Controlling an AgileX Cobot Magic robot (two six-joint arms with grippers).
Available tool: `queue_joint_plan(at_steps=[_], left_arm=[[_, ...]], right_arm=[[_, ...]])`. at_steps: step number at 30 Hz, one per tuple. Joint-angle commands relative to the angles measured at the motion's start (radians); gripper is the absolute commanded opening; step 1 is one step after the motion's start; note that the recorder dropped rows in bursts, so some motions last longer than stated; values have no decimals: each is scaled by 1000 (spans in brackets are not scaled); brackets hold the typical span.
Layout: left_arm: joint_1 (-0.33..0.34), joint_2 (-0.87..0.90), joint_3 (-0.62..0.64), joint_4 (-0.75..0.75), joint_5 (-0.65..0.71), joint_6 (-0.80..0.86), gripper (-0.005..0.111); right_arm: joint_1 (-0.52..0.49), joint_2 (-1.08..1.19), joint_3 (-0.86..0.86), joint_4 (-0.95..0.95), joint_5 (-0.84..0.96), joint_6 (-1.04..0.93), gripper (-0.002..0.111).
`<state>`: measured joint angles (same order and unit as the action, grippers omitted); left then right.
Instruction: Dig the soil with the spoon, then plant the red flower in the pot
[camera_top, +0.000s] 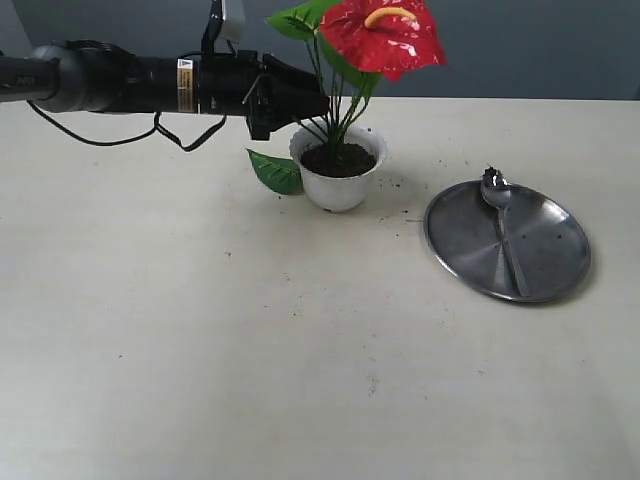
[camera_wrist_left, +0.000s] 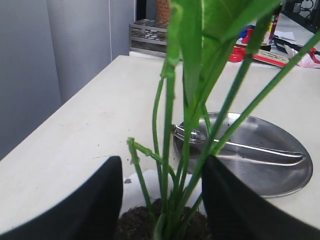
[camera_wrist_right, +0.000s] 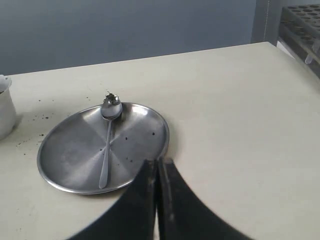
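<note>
Left jaws, released, straddle the red flower (camera_wrist_left: 168, 140), a gap only the left wrist view shows; right jaws are clenched, empty. Near the far edge of the table (camera_top: 250, 350) the pot (camera_top: 340, 190) holds soil (camera_top: 338, 160) and flower; the plate (camera_top: 555, 245) holds the spoon (camera_top: 503, 225).

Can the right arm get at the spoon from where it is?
Probably yes: the spoon lies alone on the steel plate, nothing over it, with the right gripper close by, though its jaws are shut.

Flower (camera_top: 385, 35): red bloom, green leaves, upright, stems in the soil.
Soil (camera_top: 338, 160): dark, crumbly, fills the pot.
Pot (camera_top: 340, 188): white, upright.
Spoon (camera_top: 503, 225): silver, flat on plate (camera_top: 555, 265), well right of pot.
</note>
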<state>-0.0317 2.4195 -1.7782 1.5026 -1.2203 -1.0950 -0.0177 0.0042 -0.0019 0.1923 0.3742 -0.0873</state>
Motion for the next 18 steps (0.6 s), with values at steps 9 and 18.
queue_joint_plan(at_steps=[9, 18], left_arm=[[-1, -38, 4, 37, -1, -26, 48], [31, -63, 4, 71, -1, -58, 56]], right_arm=[[-4, -4, 2, 0, -10, -3, 0], [-4, -4, 2, 0, -10, -3, 0]])
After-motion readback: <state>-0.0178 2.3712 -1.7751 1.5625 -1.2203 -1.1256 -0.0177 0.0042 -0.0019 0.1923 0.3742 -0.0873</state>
